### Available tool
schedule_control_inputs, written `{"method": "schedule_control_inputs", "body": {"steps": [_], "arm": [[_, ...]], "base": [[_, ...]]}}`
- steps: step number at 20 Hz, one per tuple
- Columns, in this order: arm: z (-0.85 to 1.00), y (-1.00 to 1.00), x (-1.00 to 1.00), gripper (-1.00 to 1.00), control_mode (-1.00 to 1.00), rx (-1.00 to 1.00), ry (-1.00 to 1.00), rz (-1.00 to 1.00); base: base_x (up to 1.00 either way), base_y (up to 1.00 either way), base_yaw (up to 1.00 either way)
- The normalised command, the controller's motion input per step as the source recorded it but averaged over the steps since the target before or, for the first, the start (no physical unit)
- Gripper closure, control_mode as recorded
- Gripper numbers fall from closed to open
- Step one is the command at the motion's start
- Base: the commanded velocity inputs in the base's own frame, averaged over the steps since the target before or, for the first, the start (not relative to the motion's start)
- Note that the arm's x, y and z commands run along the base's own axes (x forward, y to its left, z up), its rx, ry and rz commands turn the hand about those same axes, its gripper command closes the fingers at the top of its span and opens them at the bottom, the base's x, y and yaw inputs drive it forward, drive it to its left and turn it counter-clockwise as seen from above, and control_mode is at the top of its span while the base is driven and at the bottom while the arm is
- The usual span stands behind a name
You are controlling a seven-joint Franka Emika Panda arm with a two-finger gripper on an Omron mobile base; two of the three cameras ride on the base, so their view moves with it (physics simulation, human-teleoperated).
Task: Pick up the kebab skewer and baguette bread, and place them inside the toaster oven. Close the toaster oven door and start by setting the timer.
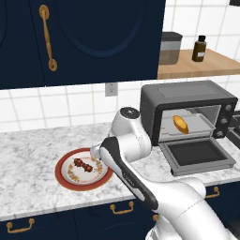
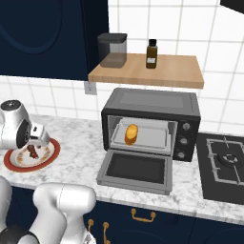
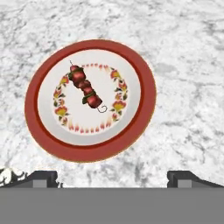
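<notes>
Half done, by the look of it. Baguette bread (image 1: 180, 124) already inside the toaster oven (image 2: 151, 123), resting on the inner rack toward the left of the cavity. Toaster oven door (image 2: 136, 171) dropped flat onto the marble surface (image 3: 183, 65), so still to be shut. Knobs down the oven's right side not yet attended to, as far as can be judged; timer setting still ahead.

Kebab skewer (image 3: 85, 88) left to fetch: lying on the red-rimmed plate (image 3: 144, 94), near the plate's middle and a little toward one side, slanted diagonally across the hand view, a small hooked end at its lower right. Plate well to the left of the oven on the same surface.

Tool (image 3: 112, 177) hanging above the plate, looking straight down, finger tips spread wide apart with nothing between them. Skewer not touched, lying ahead of the two tips and toward the left one, not centred in the gap. Probably needs a shift forward over the skewer and a descent before any closing, with the fingers turned across the stick's slant.
</notes>
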Motion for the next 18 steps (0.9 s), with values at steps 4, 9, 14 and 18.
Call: {"method": "schedule_control_inputs", "body": {"steps": [4,9,14,18], "arm": [[-0.66,0.12,0.04,-1.00,-1.00,0.00,0.08,0.33],[-0.35,0.18,0.14,-1.00,-1.00,-0.07,0.09,0.21],[-0.11,0.18,0.17,-1.00,-1.00,-0.11,0.01,0.17],[-0.03,0.08,0.35,-1.00,-1.00,-0.09,0.00,0.12]], "base": [[0.00,0.00,0.00],[0.00,0.00,0.00],[0.00,0.00,0.00],[0.00,0.00,0.00]]}}
